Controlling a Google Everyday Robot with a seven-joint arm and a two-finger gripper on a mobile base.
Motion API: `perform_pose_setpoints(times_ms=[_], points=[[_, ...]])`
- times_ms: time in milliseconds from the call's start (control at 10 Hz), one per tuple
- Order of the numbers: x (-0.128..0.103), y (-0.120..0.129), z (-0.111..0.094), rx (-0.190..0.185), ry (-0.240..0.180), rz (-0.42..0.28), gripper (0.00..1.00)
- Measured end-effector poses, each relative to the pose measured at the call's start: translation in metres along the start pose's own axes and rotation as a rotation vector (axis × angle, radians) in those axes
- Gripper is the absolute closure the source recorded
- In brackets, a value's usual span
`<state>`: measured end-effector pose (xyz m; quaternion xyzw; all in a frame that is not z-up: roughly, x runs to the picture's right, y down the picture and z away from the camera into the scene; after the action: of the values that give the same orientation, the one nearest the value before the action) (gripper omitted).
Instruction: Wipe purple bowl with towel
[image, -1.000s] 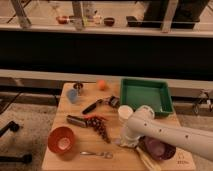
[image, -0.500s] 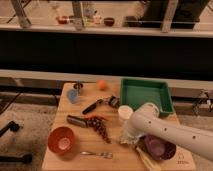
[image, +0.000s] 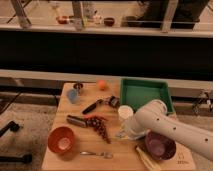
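Note:
The purple bowl (image: 160, 146) stands upright at the front right of the wooden table (image: 55, 115), dark outside and paler inside. My white arm comes in from the lower right and passes over the bowl's far-left side. My gripper (image: 123, 133) is low over the table just left of the bowl, mostly hidden by the arm. A small pale patch (image: 119, 135) shows at its end; it may be the towel, but I cannot tell. No other pale grey-blue cloth is in view.
An orange-red bowl (image: 62, 140) is at the front left, with a spoon (image: 97, 154) beside it. Dark grapes (image: 100, 125), a black-handled tool (image: 94, 106) and a white cup (image: 125, 112) lie mid-table. A green tray (image: 145, 93), an orange ball (image: 102, 85), a blue pad (image: 73, 96) and a metal cup (image: 79, 87) are behind.
The arm has shifted only slightly near the purple bowl. The things on the table have not moved.

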<state>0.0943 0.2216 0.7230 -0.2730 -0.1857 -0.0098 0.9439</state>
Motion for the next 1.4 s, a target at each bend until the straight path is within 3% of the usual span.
perform_pose_setpoints(times_ms=[500,1100,1400], points=[[0.001,-0.007,-0.027,0.046,-0.049,0.009,1.0],[0.001,-0.008,-0.039,0.034,-0.113,0.008,1.0],[0.003,-0.009,-0.043,0.01,-0.144,0.017,1.0]])
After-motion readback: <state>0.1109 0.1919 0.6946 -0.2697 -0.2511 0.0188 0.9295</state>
